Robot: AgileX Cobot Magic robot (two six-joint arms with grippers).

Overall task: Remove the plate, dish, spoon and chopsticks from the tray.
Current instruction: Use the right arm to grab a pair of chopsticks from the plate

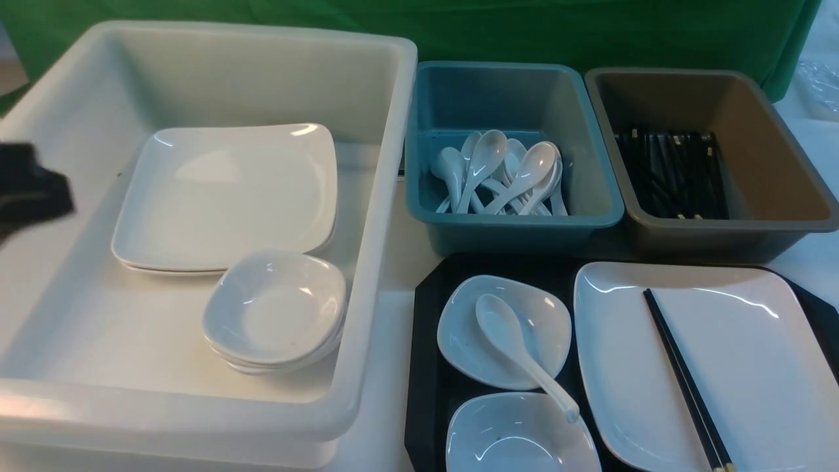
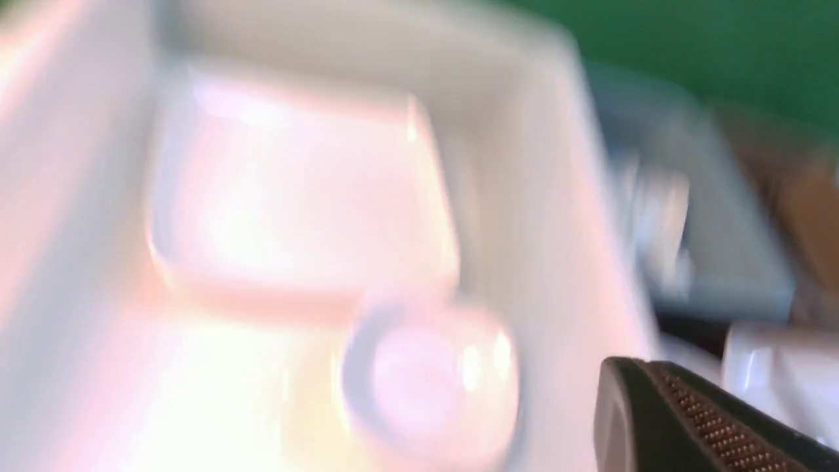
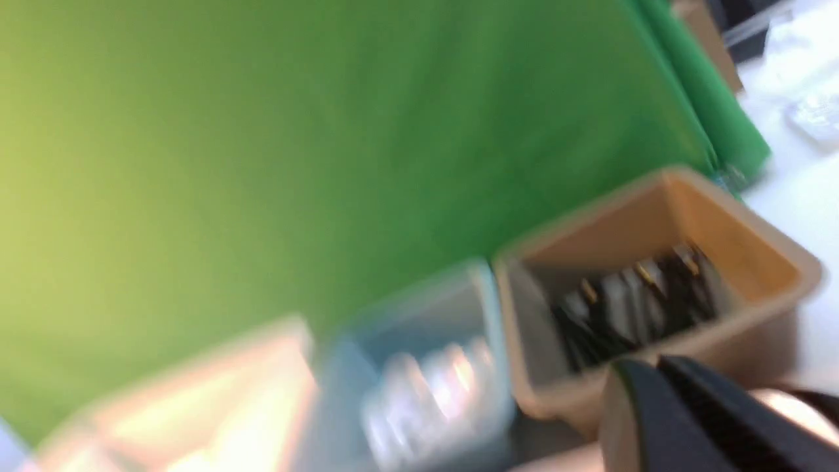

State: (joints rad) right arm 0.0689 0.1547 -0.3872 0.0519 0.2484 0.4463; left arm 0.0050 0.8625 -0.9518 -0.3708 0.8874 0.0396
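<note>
- On the tray [image 1: 429, 393], right side: the plate [image 1: 754, 367], with the chopsticks [image 1: 685, 380] lying across it.
- Left of the plate: the spoon [image 1: 518, 354], bowl in the farther dish [image 1: 472, 341], handle reaching the nearer dish [image 1: 518, 442].
- Blurred beyond telling wide from narrow: the left gripper [image 1: 29, 187] by the white bin [image 1: 380, 196], and the right gripper [image 3: 655, 377].

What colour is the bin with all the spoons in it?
The bin is teal, clearest in the front view.

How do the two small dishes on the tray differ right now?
The far dish holds the spoon, bowl end inside; the near dish holds no utensil. The far dish shows whole in the front view; the near dish is cut by the picture's edge. Both are glossy white, squarish, on the tray.
</note>
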